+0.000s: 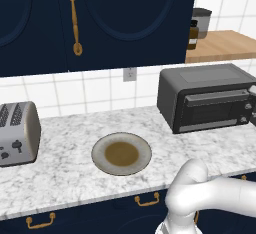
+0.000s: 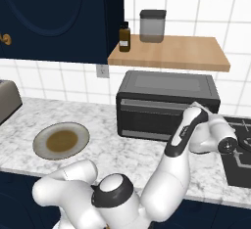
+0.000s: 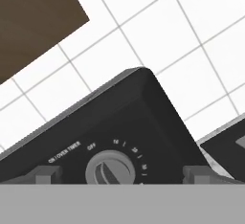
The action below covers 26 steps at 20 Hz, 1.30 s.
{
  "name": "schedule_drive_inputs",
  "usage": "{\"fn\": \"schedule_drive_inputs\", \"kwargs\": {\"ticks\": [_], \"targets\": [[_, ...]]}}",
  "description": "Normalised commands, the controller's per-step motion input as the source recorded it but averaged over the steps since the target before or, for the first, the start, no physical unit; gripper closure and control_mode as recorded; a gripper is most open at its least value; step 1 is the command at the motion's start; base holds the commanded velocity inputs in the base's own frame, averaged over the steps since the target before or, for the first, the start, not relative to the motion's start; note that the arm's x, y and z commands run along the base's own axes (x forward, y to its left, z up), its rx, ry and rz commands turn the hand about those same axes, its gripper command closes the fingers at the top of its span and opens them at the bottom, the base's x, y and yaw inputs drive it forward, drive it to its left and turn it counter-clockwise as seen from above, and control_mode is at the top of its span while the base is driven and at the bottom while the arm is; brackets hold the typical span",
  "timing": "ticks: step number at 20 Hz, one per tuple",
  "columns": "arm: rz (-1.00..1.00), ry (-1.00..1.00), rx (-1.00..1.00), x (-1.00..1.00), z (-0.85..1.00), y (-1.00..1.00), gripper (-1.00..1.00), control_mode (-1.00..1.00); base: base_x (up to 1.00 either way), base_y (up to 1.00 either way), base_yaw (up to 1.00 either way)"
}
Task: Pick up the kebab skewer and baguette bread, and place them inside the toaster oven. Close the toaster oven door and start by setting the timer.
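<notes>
The dark grey toaster oven (image 1: 205, 98) (image 2: 166, 103) stands at the back right of the marble counter. Its toaster oven door (image 1: 212, 109) (image 2: 147, 118) is shut. My arm reaches round to the oven's right end. In the hand view my gripper (image 3: 122, 174) is open, and its two fingertips (image 3: 48, 173) stand either side of the grey timer knob (image 3: 111, 170). The knob sits on the oven's dark front panel, under minute marks and an OFF label. The tips do not touch the knob. The kebab skewer and baguette bread are out of view.
A round plate (image 1: 145, 145) (image 2: 83, 132) lies bare on the counter left of the oven. The silver two-slot toaster (image 1: 17, 133) is at far left. A wooden shelf (image 2: 171, 52) above the oven holds a jar (image 2: 152, 26) and a bottle (image 2: 124, 37). A black stove top (image 2: 240, 154) lies right of the oven.
</notes>
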Motion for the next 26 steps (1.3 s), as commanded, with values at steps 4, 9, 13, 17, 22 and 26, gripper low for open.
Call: {"fn": "schedule_drive_inputs", "kwargs": {"ticks": [4, 9, 13, 17, 22, 26], "targets": [[0.0, 0.0, 0.0, 0.02, 0.0, 0.03, -1.0, -1.0, 0.0, 0.0, 0.0], [0.0, 0.0, 0.0, 0.0, 0.0, 0.08, -1.0, -1.0, 0.0, 0.0, 0.0], [0.0, 0.0, 0.0, 0.0, 0.0, 0.08, -1.0, -1.0, 0.0, 0.0, 0.0], [0.0, 0.0, 0.0, 0.08, 0.0, 0.01, -1.0, -1.0, 0.0, 0.0, 0.0], [0.0, 0.0, 0.0, 0.11, 0.0, 0.0, -1.0, -1.0, 0.0, 0.0, 0.0], [0.0, 0.0, 0.0, 0.0, 0.0, 0.0, 1.0, -1.0, 0.0, 0.0, 0.0]]}}
